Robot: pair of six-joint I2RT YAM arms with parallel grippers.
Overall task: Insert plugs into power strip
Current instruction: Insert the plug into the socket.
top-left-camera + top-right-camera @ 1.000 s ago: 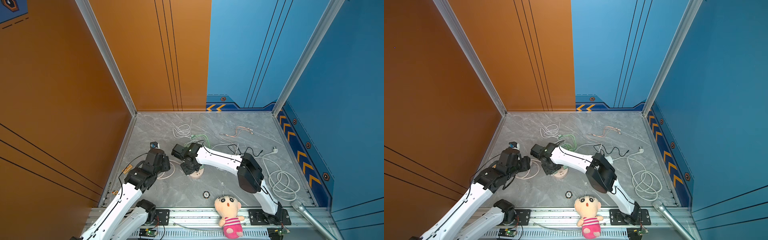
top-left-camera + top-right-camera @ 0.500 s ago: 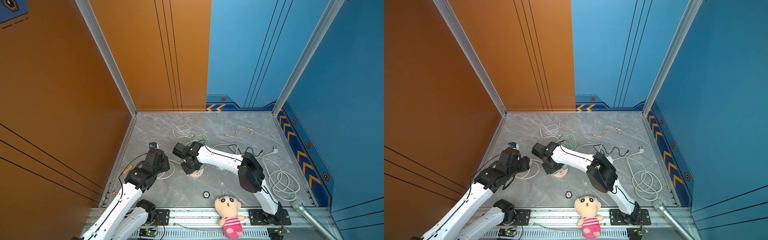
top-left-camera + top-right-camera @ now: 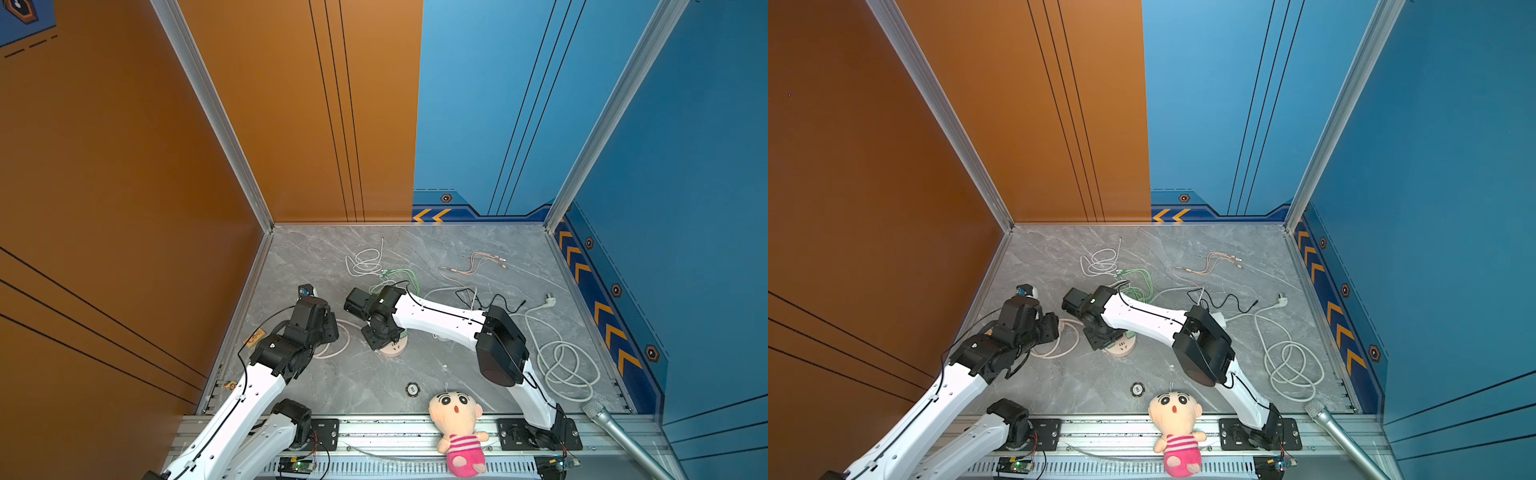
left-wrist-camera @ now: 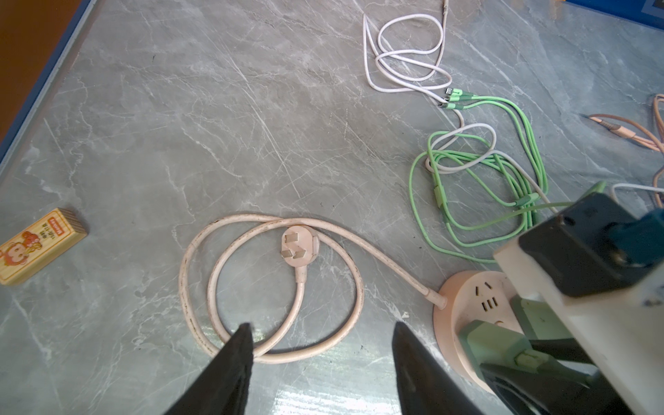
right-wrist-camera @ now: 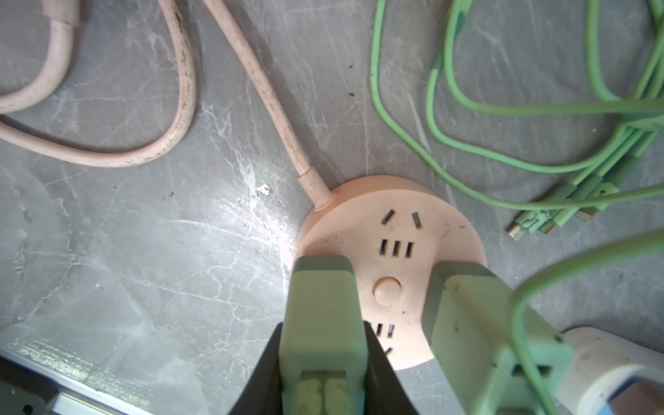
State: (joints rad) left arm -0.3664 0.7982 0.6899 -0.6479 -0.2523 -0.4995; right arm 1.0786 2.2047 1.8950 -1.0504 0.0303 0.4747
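Observation:
The power strip (image 5: 395, 230) is a round pink puck with a centre button, lying on the grey marble table (image 3: 478, 249). My right gripper (image 5: 323, 334) is shut on a green plug (image 5: 319, 298) that stands over the strip's rim, its prongs hidden. A second green plug (image 5: 478, 330) stands on the strip's other side, a green cable passing over it. In both top views the right wrist covers part of the strip (image 3: 392, 349) (image 3: 1123, 347). My left gripper (image 4: 320, 325) hangs open and empty above the strip's coiled pink cord (image 4: 273, 287), beside the strip (image 4: 474, 298).
The cord's three-prong plug (image 4: 298, 246) lies inside its coil. A wooden block (image 4: 39, 244) lies near the left wall. Green cables (image 4: 485, 172) and a white cable (image 4: 406, 54) lie behind the strip. A thick white cord (image 3: 565, 361), a plush doll (image 3: 457, 432) and a microphone (image 3: 623, 440) are at the front right.

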